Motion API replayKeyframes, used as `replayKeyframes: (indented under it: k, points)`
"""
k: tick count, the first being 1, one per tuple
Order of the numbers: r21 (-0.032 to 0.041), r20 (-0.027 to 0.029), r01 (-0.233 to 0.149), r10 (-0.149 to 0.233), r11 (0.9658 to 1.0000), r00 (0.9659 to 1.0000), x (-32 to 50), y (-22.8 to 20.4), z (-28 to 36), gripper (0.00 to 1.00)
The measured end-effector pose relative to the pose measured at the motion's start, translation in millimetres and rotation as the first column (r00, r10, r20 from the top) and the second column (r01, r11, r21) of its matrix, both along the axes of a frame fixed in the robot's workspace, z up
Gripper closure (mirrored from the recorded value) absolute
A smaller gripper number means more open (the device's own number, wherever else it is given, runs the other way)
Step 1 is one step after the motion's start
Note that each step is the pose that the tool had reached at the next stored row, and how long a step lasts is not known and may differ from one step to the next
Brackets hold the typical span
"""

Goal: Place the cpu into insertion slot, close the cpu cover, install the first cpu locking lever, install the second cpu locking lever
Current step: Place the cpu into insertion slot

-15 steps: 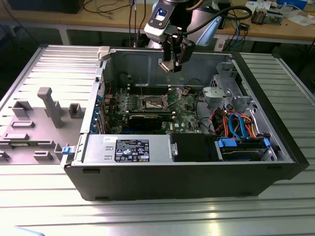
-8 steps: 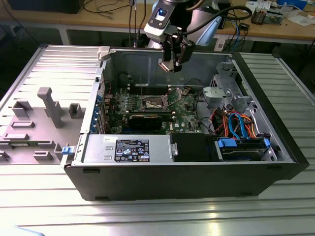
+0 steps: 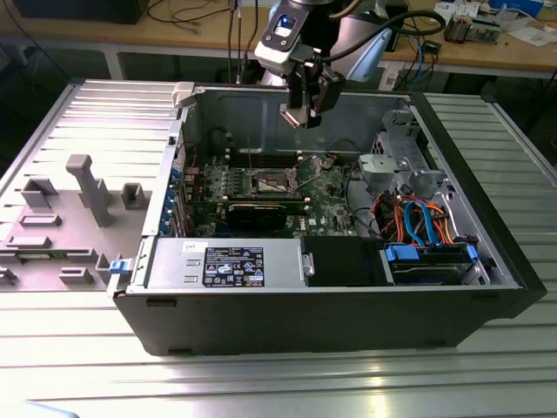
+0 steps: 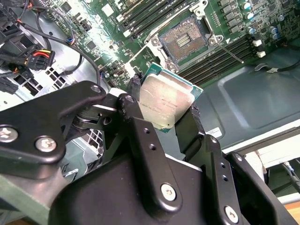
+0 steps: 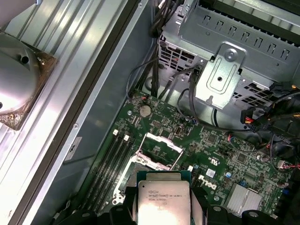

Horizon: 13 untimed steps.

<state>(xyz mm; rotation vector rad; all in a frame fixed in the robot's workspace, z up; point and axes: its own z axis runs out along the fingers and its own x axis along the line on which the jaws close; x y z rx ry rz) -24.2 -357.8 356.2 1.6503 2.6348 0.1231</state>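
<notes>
little legible text, mostly fine print on the cpu (image 5: 162, 204) and power supply label (image 3: 234, 266)

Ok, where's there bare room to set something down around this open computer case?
Bare table in front of the case and beside it at the exterior view's right. Crowded: grey fixtures at the exterior view's left, cables inside, the tool holding the cpu above the motherboard.

The jaws cover edges of the cpu (image 4: 165, 103).
</notes>
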Motion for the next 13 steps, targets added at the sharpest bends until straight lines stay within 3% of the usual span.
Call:
replayKeyframes:
  k: [2,3,4,6,13]
  points:
    - [0.0001,0.0000,0.018,-0.018,0.9998,0.9998,-0.1,0.0,-0.4,0.46]
    - [-0.0001,-0.0001,0.068,-0.068,0.9977,0.9977,-0.1,0.0,-1.1,0.46]
    - [-0.0001,-0.0001,0.107,-0.107,0.9943,0.9943,-0.1,0.0,-2.0,0.46]
    - [-0.0001,-0.0001,0.186,-0.186,0.9826,0.9826,-0.1,0.0,-4.0,0.46]
    - [0.0000,-0.0001,0.221,-0.221,0.9752,0.9752,-0.1,0.0,-4.8,0.46]
